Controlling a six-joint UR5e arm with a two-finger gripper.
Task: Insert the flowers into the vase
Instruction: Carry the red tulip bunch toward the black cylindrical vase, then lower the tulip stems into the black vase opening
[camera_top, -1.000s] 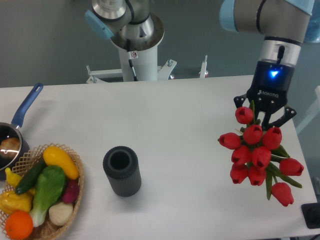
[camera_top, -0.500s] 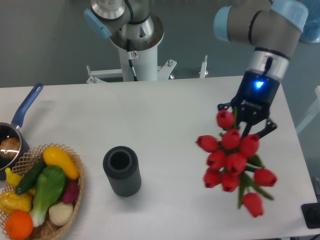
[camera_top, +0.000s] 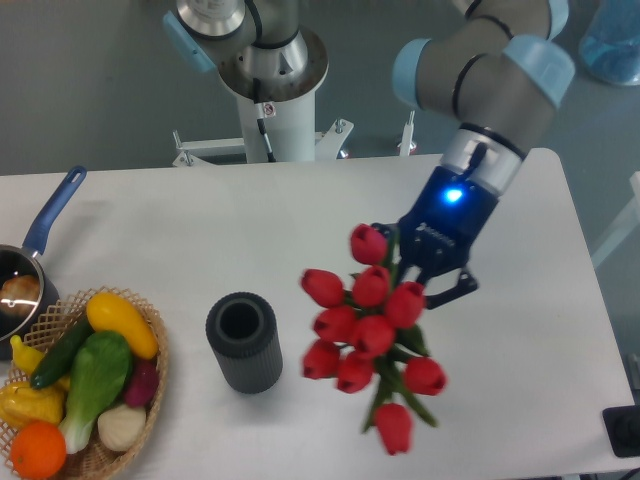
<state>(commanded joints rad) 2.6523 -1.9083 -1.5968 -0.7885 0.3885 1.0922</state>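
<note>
The gripper (camera_top: 422, 264), dark with a blue light glowing on its wrist, is clamped on the green stems of the flowers (camera_top: 372, 336), its two black fingers (camera_top: 455, 288) drawn in on either side of the bunch so that only the stems part them. It sits to the right of the vase (camera_top: 250, 372) and farther back on the table (camera_top: 300, 215). The flowers are a bunch of red tulips, about ten closed blooms with dark green leaves showing among them. The bunch slants down from the fingers towards the front edge, its nearest blooms just to the right of the vase and apart from it. The lowest bloom hangs lower in the picture than the vase base. The vase is a dark grey ribbed cylinder standing upright, its round mouth open, with only dark interior showing. To the left of the vase, close by, a wicker basket (camera_top: 157, 352) holds a yellow squash (camera_top: 120, 322), a large green vegetable (camera_top: 95, 375), a dark green cucumber (camera_top: 60, 352), a purple piece (camera_top: 143, 382), a pale bulb (camera_top: 122, 425), an orange (camera_top: 38, 448) and another yellow piece at its left side. Farther left of the vase and behind the basket, a pan with a blue handle (camera_top: 55, 212) holds something pale brown. Behind the vase, beyond the table edge, stands the white pedestal (camera_top: 285, 125) of a second arm.
</note>
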